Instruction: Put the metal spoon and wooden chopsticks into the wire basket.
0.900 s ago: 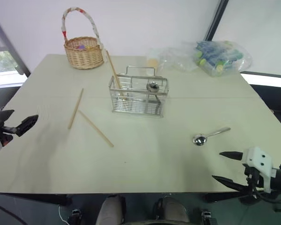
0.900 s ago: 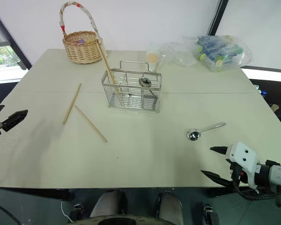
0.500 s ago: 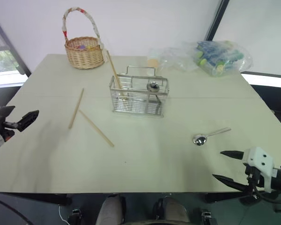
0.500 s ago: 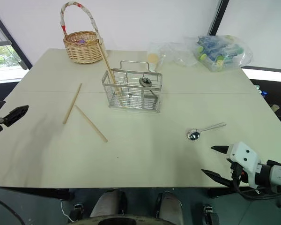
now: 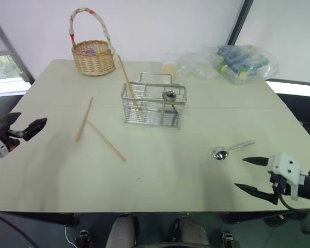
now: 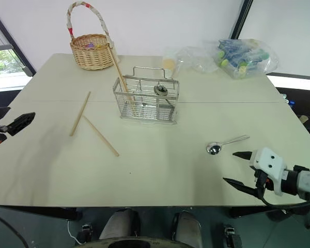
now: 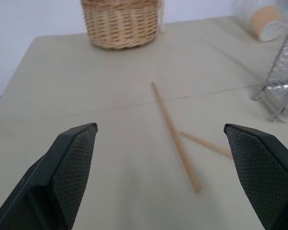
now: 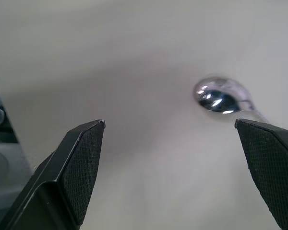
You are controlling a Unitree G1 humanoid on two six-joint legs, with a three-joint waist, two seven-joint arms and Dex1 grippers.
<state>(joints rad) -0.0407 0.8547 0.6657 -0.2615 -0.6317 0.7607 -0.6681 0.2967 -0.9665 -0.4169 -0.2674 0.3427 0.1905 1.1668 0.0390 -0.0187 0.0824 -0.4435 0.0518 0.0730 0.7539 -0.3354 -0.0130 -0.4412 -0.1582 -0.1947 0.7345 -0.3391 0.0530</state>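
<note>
A silver wire basket [image 5: 153,105] is sitting on the big table [image 5: 160,175], a bit toward the far side. One chopstick [image 5: 127,81] is already standing in it, leaning toward the robot's left, with its top poking out high. A spoon [image 5: 169,95] is also sitting inside, its round end showing near the top rim.

Two more chopsticks are lying flat on the table, on the robot's left side of the wire basket. One [image 5: 83,119] is pointing mostly away from the robot. The other [image 5: 106,141] is lying slanted. Its far end is coming close to the middle of the first one, but I cannot tell if they are touching.

Another shiny spoon [image 5: 231,150] is lying on the table toward the robot's right, well apart from the wire basket.

The left gripper [image 5: 25,127] is hanging over the left edge of the table with its fingers spread wide apart, holding nothing. The right gripper [image 5: 252,175] is hanging near the front right edge, just beside the shiny spoon, also spread wide and empty.

A round woven basket [image 5: 93,55] and some clear bags [image 5: 232,62] are sitting at the far side.
</note>
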